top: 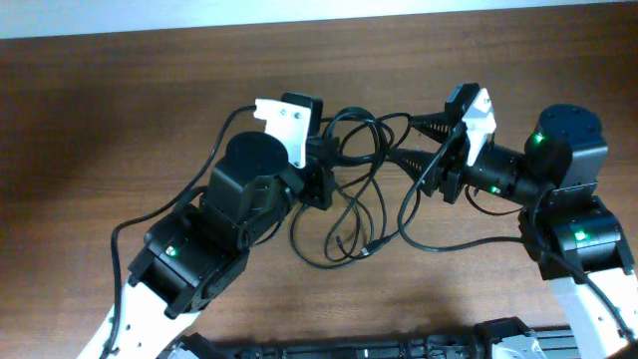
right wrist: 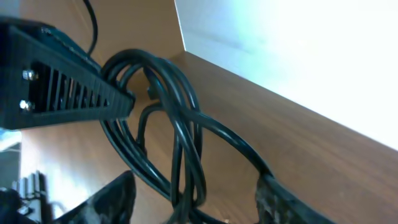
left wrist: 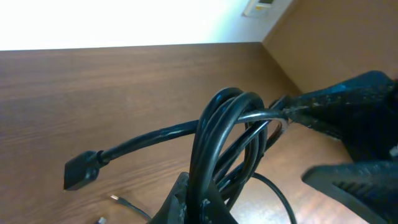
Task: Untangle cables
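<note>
Two arms flank the cables [left wrist: 208,143] — left fingers [top: 318,168] pinching them, right fingers [top: 426,127] spread just to their right — one tip touching the loops.

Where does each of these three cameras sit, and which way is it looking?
Overhead: above the table, facing down; shows both arms, left gripper, right gripper, and cables between them.
Left wrist: on the left arm, facing along its fingers at the cables and the right gripper.
Right wrist: on the right arm, facing along its fingers at the cables.
Shared: all three see the cable loops.
</note>
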